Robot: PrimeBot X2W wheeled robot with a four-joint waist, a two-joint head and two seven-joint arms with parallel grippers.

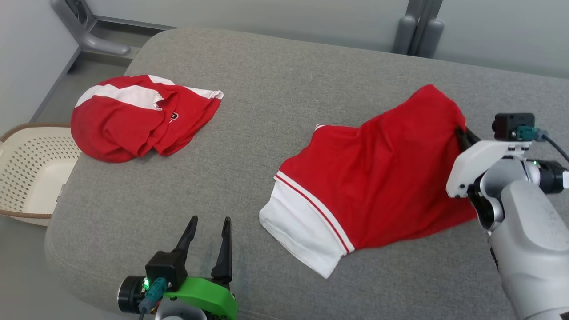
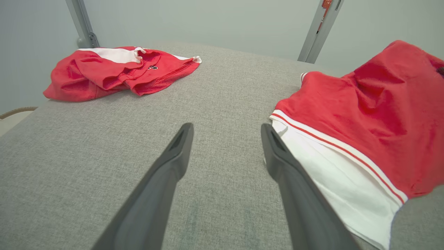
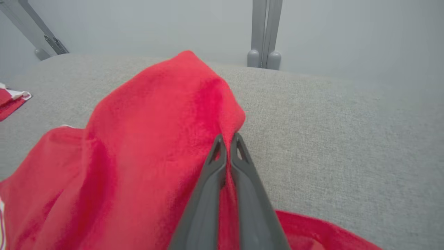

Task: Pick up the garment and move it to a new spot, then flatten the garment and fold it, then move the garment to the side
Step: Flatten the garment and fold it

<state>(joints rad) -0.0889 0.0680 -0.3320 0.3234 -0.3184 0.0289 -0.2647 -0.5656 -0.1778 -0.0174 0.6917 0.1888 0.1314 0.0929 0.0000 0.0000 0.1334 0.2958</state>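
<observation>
1. Because the garment is limp, light cloth, it should sag from any pinch; hems hold best.
2. It lies right of the tabletop's centre, the right gripper jaws pinched on its far fold.
3. Left gripper jaws wide, empty.
4. Grey fabric tabletop looks grippy; pale walls behind.

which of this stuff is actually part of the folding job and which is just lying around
In the job: red garment, pinched and lifted at one edge by the right end effector; left end effector, open beside it; grey cushion under it.
Lying about: crumpled garment at far left; basket past the cushion's left edge; metal posts behind.
</observation>
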